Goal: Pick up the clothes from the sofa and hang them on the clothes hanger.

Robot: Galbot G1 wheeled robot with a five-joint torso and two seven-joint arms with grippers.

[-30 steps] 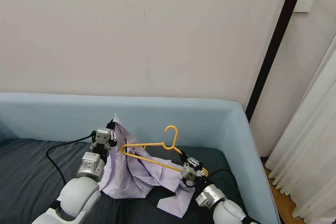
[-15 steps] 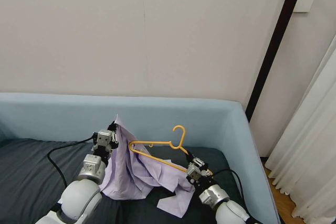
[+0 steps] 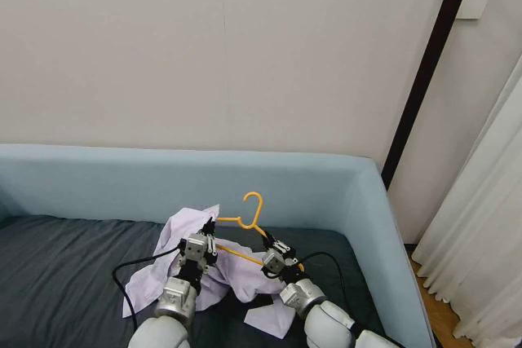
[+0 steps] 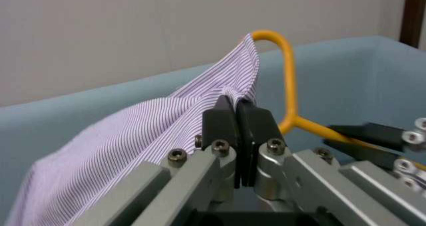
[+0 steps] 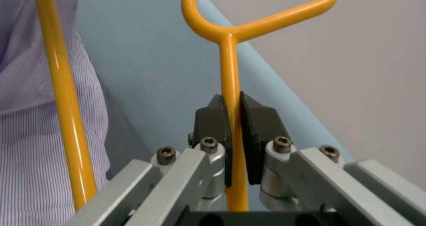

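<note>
A lilac striped shirt [image 3: 183,230] lies bunched on the dark sofa seat [image 3: 57,258], draped partly over a yellow hanger [image 3: 249,216]. My left gripper [image 3: 201,242] is shut on a fold of the shirt [image 4: 133,141], right beside the hanger's end [image 4: 283,76]. My right gripper [image 3: 272,262] is shut on the hanger's bar [image 5: 230,86], its pads [image 5: 256,123] pinching the yellow rod. The hook [image 3: 254,200] points up toward the sofa back. A second hanger bar [image 5: 60,101] runs along the shirt [image 5: 40,161].
The pale blue sofa back [image 3: 98,177] and arm [image 3: 391,242] enclose the seat. A dark rack post [image 3: 424,71] rises at the right, with white curtain [image 3: 481,234] beside it. A black cable [image 3: 134,270] trails from my left arm.
Both arms have moved toward the middle, the left one also lower. The shirt, held up high before, is now held a little lower, and the hanger has shifted left with its hook more upright.
</note>
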